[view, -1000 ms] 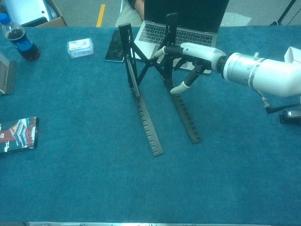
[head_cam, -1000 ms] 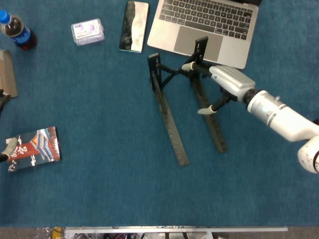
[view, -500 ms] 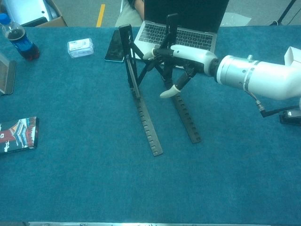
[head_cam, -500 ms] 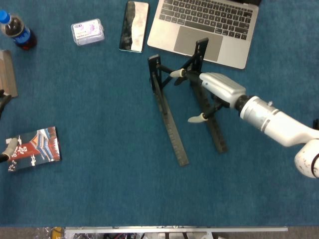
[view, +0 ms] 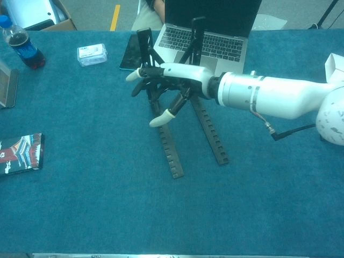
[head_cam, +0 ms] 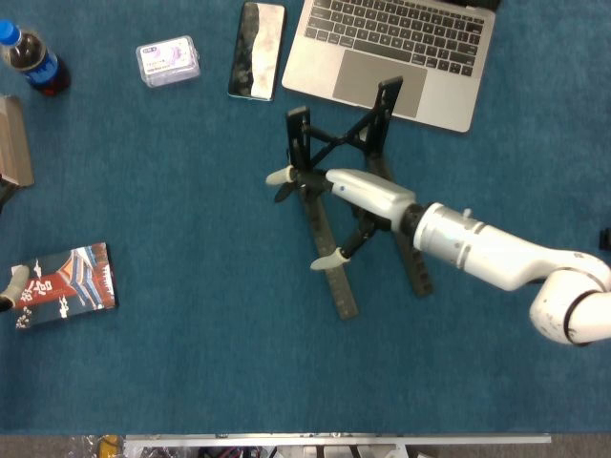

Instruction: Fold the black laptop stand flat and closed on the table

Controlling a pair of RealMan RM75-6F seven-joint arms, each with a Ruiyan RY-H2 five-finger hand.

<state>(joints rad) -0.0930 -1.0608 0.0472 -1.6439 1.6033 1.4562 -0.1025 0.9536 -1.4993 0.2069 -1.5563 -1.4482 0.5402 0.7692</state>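
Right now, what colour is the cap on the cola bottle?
Blue; the cola bottle cap shows best in the chest view.

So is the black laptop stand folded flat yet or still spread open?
Still spread: the laptop stand has two rails apart and uprights raised, with the right robot hand reaching across them.

Wide bare counter [head_cam: 210,363] in front of and left of the laptop stand [head_cam: 329,258]. Tight at the back: laptop [head_cam: 391,52] just behind the stand's upright posts, phone [head_cam: 257,36] beside it. Right hand [head_cam: 358,196] reaching across both rails, fingers [head_cam: 326,259] spread over the left rail. Book [head_cam: 67,283], bottle [head_cam: 31,59] and small box [head_cam: 168,60] far off to the left.
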